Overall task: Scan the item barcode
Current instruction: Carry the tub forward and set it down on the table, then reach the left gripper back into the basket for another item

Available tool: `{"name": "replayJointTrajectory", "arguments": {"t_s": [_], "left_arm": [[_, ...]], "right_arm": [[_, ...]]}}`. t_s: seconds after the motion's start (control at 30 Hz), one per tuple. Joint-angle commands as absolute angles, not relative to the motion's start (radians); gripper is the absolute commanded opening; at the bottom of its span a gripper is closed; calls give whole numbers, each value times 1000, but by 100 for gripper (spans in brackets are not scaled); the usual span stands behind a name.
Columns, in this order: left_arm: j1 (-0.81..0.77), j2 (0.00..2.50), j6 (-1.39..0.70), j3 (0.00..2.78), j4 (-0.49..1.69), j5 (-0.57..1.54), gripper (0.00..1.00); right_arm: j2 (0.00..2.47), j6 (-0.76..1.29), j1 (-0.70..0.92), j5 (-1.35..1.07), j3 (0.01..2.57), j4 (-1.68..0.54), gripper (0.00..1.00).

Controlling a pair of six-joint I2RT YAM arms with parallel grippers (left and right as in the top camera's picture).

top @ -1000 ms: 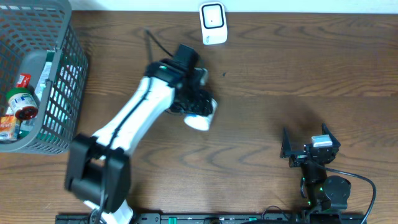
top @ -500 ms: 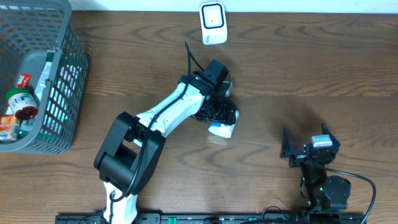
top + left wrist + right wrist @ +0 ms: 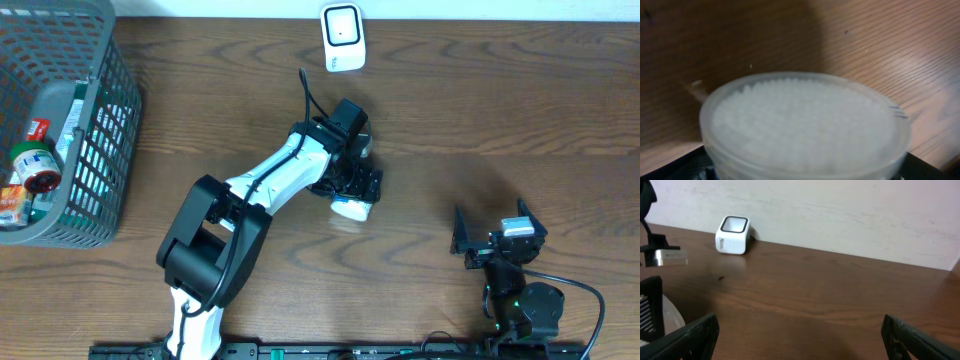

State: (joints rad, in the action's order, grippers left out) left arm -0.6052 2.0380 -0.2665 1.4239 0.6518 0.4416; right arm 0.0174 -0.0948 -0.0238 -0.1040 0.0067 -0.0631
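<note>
The item is a round white tub [image 3: 352,208] with a translucent lid. It lies on the wooden table near the middle and fills the left wrist view [image 3: 805,125], with no barcode visible on it. My left gripper [image 3: 350,190] is over the tub and open, with its dark fingers [image 3: 695,165] spread wide on either side. The white scanner [image 3: 342,38] stands at the table's back edge, also visible in the right wrist view [image 3: 732,235]. My right gripper [image 3: 495,240] rests open and empty at the front right [image 3: 800,340].
A grey mesh basket [image 3: 100,130] holding several cans and packets stands at the back left. The left arm's cable [image 3: 305,90] arches up behind it. A pale wall [image 3: 840,210] runs behind the table.
The left arm swung the tub to the right, from the middle of the table to just right of centre. Its jaws have widened around the tub. The right arm has not moved.
</note>
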Motion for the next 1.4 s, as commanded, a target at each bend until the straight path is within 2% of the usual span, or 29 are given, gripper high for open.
{"name": "replayJointTrajectory", "arguments": {"t_s": [0.0, 0.47, 0.6, 0.87, 1.03, 1.2, 1.37], "left_arm": [[-606, 1977, -271, 1425, 645, 414, 93], [-598, 1741, -266, 1441, 649, 90, 93], [-540, 1625, -263, 1457, 653, 81, 93], [-283, 1422, -228, 1457, 775, 81, 92], [-54, 1353, -138, 1457, 919, 50, 92], [114, 1330, -128, 1465, 930, 51, 92], [201, 1328, -128, 1543, 926, 51, 92]], "right_arm": [[12, -84, -25, -103, 6, -67, 99], [12, -84, -25, -103, 6, -67, 99], [12, -84, -25, -103, 6, -67, 99], [12, -84, -25, -103, 6, -67, 99], [12, -84, -25, -103, 6, -67, 99], [12, -84, -25, -103, 6, -67, 99], [12, -84, -25, -103, 6, -67, 99]]}}
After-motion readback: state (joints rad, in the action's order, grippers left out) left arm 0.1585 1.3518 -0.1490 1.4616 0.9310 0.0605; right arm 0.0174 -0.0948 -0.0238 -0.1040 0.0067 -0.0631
